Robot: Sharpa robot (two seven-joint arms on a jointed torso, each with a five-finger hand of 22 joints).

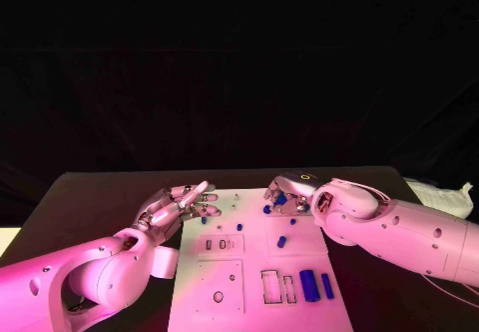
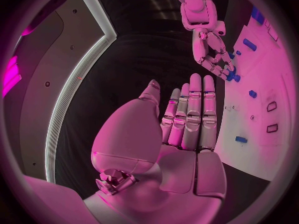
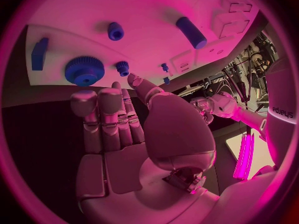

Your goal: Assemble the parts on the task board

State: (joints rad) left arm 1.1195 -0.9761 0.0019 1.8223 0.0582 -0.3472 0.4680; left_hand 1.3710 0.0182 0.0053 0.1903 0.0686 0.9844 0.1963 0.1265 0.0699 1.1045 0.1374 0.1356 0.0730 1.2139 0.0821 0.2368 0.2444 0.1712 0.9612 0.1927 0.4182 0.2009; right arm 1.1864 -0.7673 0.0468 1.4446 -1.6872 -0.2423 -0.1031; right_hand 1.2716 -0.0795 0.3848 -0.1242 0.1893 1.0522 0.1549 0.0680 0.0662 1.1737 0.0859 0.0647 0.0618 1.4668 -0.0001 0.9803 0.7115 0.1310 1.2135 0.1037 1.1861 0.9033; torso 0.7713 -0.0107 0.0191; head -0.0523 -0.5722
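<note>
**Materials and finishes**

Task board (image 1: 255, 304): smooth, matt, hard plate, plastic in look, with crisp cut-out recesses.

Parts: blue, moulded plastic in look. Two long bars (image 1: 315, 285) smooth with a slight sheen; gear (image 3: 84, 70) finely toothed round the rim, matt; cylinder (image 3: 191, 32) smooth.

Worktop (image 1: 95, 200): dark, matt, no reflections.

Left hand (image 2: 187, 119): metallic, satin segments on the fingers (image 2: 195, 102); palm shell smooth and glossy.

Right hand (image 3: 134, 129): same satin metal segments, glossy palm shell.

Arms (image 1: 419, 235): smooth, glossy hard shells, plastic in look.

Backdrop (image 1: 239, 83): dark, matt, cloth-like.
</note>
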